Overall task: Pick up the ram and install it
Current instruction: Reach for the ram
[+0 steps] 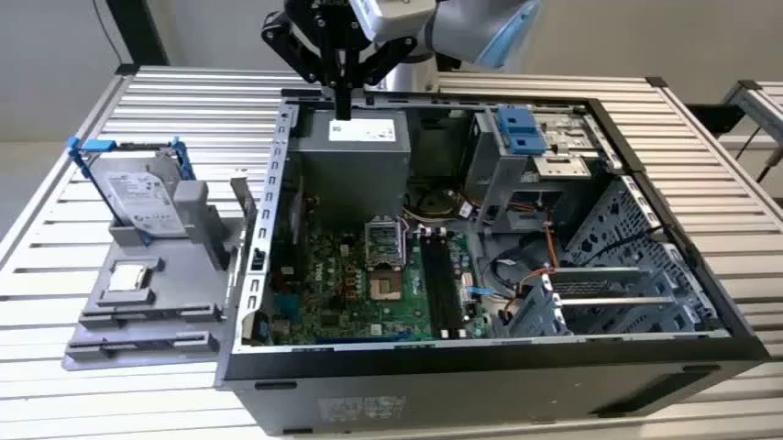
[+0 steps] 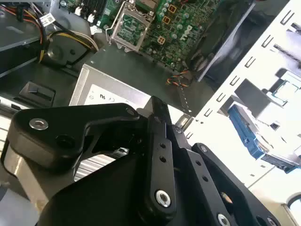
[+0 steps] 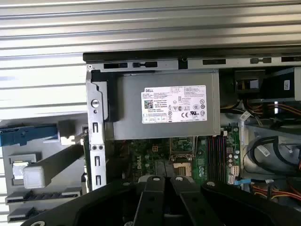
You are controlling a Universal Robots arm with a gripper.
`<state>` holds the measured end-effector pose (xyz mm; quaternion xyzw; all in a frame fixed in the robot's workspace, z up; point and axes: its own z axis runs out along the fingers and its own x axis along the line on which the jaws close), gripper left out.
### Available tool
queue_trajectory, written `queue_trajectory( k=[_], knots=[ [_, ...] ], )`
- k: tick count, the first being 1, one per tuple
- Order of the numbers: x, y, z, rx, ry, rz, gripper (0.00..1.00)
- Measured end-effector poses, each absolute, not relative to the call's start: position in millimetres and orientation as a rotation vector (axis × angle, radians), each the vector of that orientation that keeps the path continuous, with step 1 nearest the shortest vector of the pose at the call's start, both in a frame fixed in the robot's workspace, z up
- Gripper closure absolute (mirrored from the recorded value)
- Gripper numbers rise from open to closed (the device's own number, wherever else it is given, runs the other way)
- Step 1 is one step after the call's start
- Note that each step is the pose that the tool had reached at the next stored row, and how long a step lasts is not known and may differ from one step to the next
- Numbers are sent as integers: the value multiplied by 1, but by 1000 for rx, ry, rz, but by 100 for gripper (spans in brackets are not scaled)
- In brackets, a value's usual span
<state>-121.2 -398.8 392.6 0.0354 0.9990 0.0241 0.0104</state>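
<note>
The ram (image 1: 241, 207) looks like a thin dark stick standing on edge at the right end of the grey holder (image 1: 147, 316), just outside the case's left wall. My gripper (image 1: 344, 112) hangs well behind it, over the rear of the open computer case (image 1: 490, 367) and above the grey power supply (image 1: 355, 156). Its black fingers are pressed together with nothing between them; both wrist views show them too, gripper (image 2: 157, 107) and gripper (image 3: 164, 165). The black memory slots (image 1: 435, 280) on the green motherboard (image 1: 343, 284) lie inside the case, and the first wrist view shows these slots (image 3: 214, 150).
A silver hard drive in a blue frame (image 1: 137, 192) and a small square chip (image 1: 131, 275) sit on the grey holder. The case stands on a slatted metal table (image 1: 183, 101). Drive cages (image 1: 538, 147), cables (image 1: 526, 275) and the perforated side panel (image 1: 636, 275) crowd the case's right half.
</note>
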Motion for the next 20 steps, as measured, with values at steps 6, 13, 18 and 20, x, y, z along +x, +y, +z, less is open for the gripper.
queue_trajectory(
  k=[6,13,18,20],
  knots=[
    [-121,-399,393,110,3118,75,100],
    [-121,-399,393,110,3118,75,100],
    [-127,-399,393,110,3118,75,100],
    [-130,-399,393,110,3118,75,100]
  ],
)
